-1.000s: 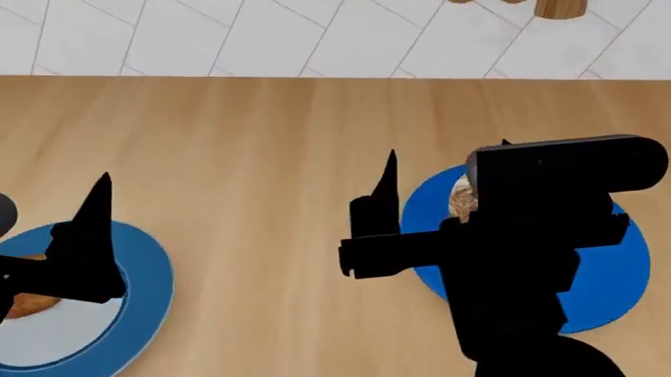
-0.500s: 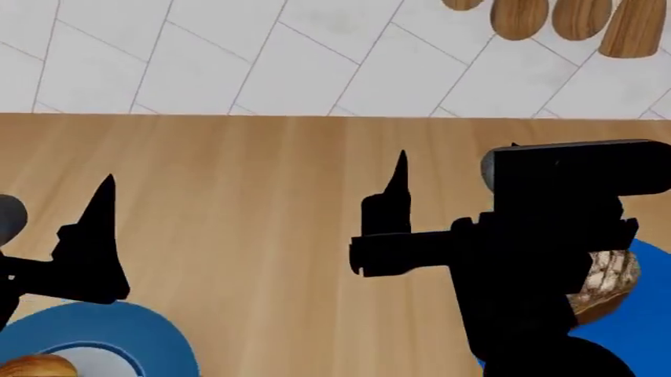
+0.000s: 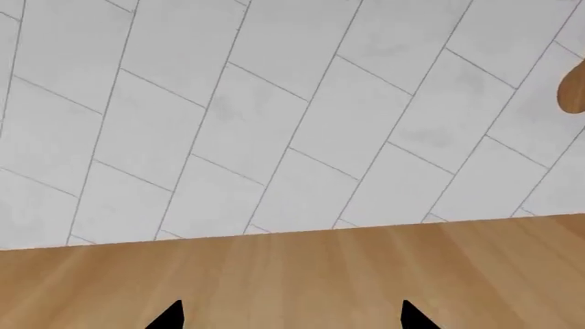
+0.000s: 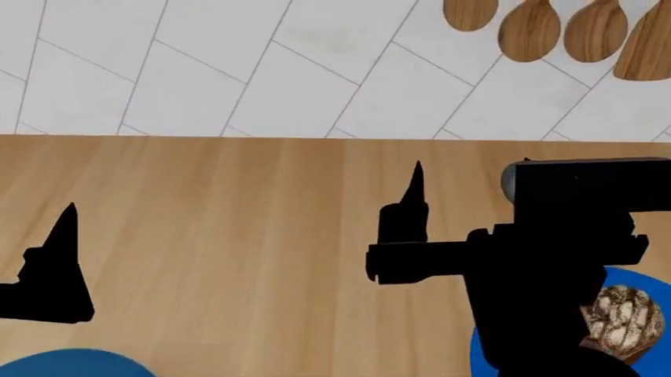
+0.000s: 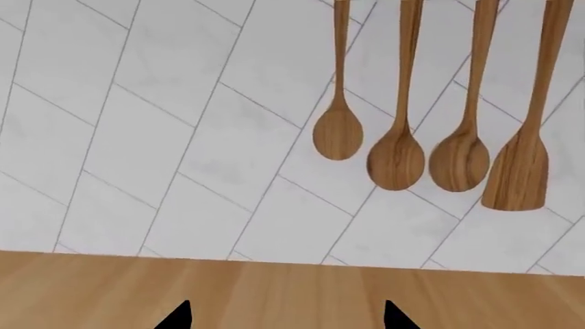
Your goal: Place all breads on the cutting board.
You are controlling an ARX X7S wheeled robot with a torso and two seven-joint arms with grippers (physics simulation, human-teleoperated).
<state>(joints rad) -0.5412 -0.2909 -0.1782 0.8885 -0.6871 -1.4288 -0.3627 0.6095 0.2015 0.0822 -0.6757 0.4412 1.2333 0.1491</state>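
The dark crusty loaf (image 4: pixel 621 317) lies on a blue plate (image 4: pixel 485 355) at the head view's bottom right, partly hidden behind my right arm. The golden bun and the cutting board are out of view. My left gripper (image 3: pixel 292 312) is open and empty over bare countertop; one of its fingers (image 4: pixel 63 255) shows at the head view's left. My right gripper (image 5: pixel 287 312) is open and empty over the countertop near the wall; one finger (image 4: pixel 414 200) shows left of the loaf.
A second blue plate's rim (image 4: pixel 63 365) shows at the head view's bottom left. The pale wood countertop (image 4: pixel 231 236) ends at a white tiled wall (image 4: pixel 210 63). Several wooden spoons (image 5: pixel 398 154) hang on the wall at upper right.
The head view has tilted up: both plates slid down the picture, the bun left the view, and more wall and spoons show. Both grippers stay open.
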